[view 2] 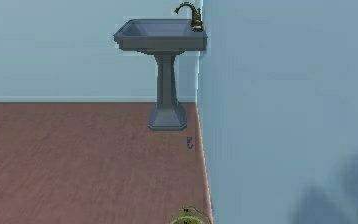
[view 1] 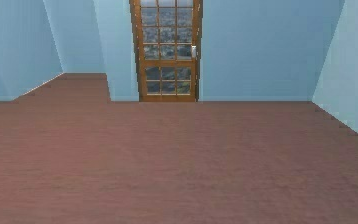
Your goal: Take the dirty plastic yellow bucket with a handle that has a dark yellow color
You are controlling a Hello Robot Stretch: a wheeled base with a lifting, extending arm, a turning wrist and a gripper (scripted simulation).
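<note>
**Dark-yellow object (view 2: 190,215) at a blue wall (view 2: 287,110)**

It is cut by the arm side view's bottom edge, on brown floor (view 2: 77,160) beside the wall. A pedestal sink (view 2: 165,60) is seen farther out; a glazed door (view 1: 168,50) is shown ahead.

Soft light fills both views. The pale blue walls (view 1: 267,50) are unevenly bright, and the brown floor (view 1: 177,160) is matte. The door (view 1: 168,50) has glass panes darker than the room. In the arm side view, faint grey shadow mottles the wall (view 2: 287,110) low at the right, and the sink (view 2: 162,40) is shaded underneath. Wall edges lean near the forward view's sides.
</note>
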